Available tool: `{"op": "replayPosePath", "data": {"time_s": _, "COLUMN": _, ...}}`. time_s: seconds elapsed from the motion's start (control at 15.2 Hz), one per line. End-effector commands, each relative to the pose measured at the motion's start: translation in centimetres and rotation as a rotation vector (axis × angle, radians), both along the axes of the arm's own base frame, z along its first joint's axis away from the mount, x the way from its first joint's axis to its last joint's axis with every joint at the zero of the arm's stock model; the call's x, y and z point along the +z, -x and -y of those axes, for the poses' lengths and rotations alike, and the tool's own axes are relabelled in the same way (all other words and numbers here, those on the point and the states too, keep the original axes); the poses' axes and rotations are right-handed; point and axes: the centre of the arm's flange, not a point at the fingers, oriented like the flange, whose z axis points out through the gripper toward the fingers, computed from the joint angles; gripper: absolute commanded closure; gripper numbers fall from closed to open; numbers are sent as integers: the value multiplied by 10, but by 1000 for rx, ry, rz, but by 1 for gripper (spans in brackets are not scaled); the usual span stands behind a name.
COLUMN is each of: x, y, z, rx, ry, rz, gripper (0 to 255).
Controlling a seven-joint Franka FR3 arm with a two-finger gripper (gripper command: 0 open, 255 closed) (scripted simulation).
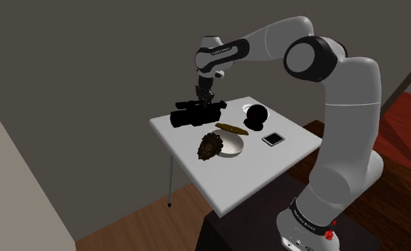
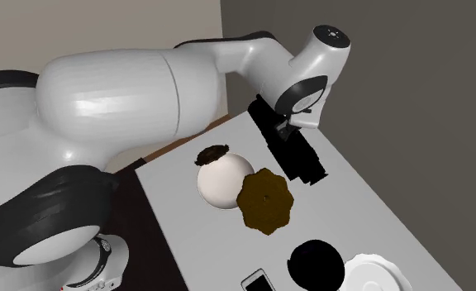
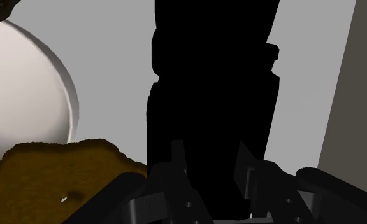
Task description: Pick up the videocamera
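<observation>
- At the white table's far corner, shoulder view's left: black videocamera, lying flat on the top.
- Just above it: gripper, fingers apart over the camera body, nothing clamped.
- Nearby: white bowl, brown lump against its rim.

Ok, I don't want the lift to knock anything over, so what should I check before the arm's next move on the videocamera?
1. End effector lined up with the black box-shaped videocamera: ok, it is directly above the body.
2. Videocamera lying on the white rectangular table: ok.
3. Firm hold on the videocamera: cannot tell.
4. Round white bowl and brown ridged lump apart from the videocamera: ok.
5. Margin to the table's edge: not ok, the videocamera lies close to it.
</observation>
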Motion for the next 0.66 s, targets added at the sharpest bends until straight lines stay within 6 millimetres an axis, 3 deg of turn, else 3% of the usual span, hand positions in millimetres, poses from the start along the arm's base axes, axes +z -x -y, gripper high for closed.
{"op": "replayPosePath", "data": {"time_s": 0.0, "x": 13, "y": -1, "z": 0, "rx": 0, "ry": 1, "rz": 4, "gripper": 255}}
{"op": "replayPosePath", "data": {"time_s": 0.46, "x": 50, "y": -1, "z": 0, "rx": 0, "ry": 1, "rz": 4, "gripper": 255}}
{"op": "replayPosePath", "data": {"time_s": 0.59, "x": 51, "y": -1, "z": 0, "rx": 0, "ry": 1, "rz": 4, "gripper": 255}}
